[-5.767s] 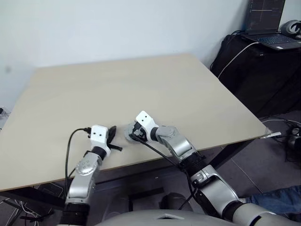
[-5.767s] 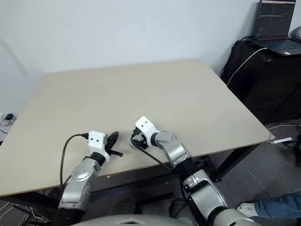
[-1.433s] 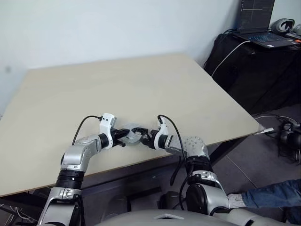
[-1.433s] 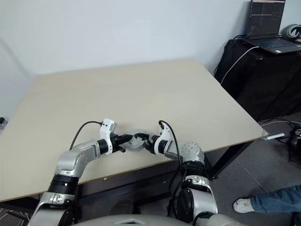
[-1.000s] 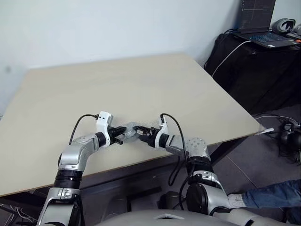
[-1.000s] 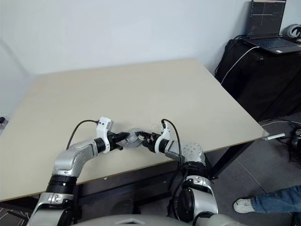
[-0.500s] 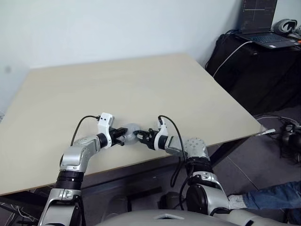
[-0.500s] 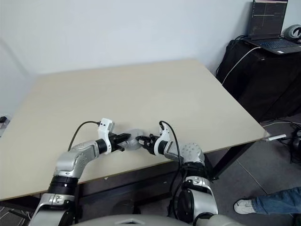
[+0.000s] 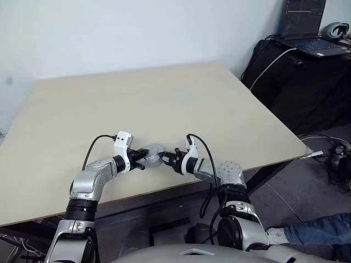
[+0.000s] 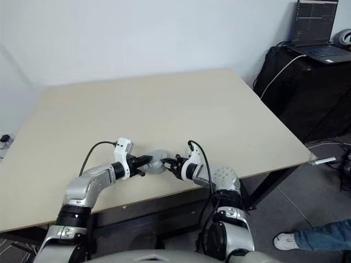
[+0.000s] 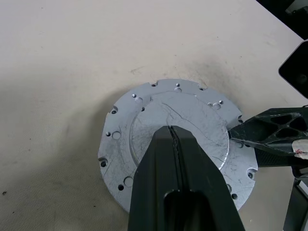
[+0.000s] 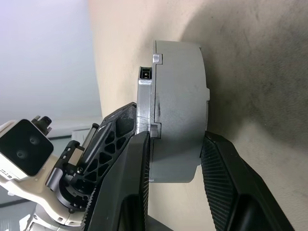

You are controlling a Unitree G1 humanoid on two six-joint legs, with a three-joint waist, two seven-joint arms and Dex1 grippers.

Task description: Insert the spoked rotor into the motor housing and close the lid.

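left eye view looks down over a pale wooden table (image 9: 164, 93), and the one thing on it is a small grey round motor housing (image 9: 153, 151) sitting near the table's front edge. to the left of the housing, the left gripper (image 9: 143, 158) reaches in from its arm with its two black fingers clenched tight together, nothing between them. left wrist view shows those shut fingers (image 11: 179, 159) lying over the housing's flat silver-grey top, the lid (image 11: 159, 110), which has small holes around its notched rim and a raised round middle; the tips appear to rest on that raised part. the lid sits closed on the housing. just right of the housing, the right gripper (image 9: 166, 159) comes in from the other side. right wrist view shows its two fingers (image 12: 137, 178) on either side of the housing's grey wall (image 12: 178, 101), grasping the housing across its thickness. well to the right of the housing, beyond the table's far right corner, a dark stand holds an open laptop (image 9: 304, 24).
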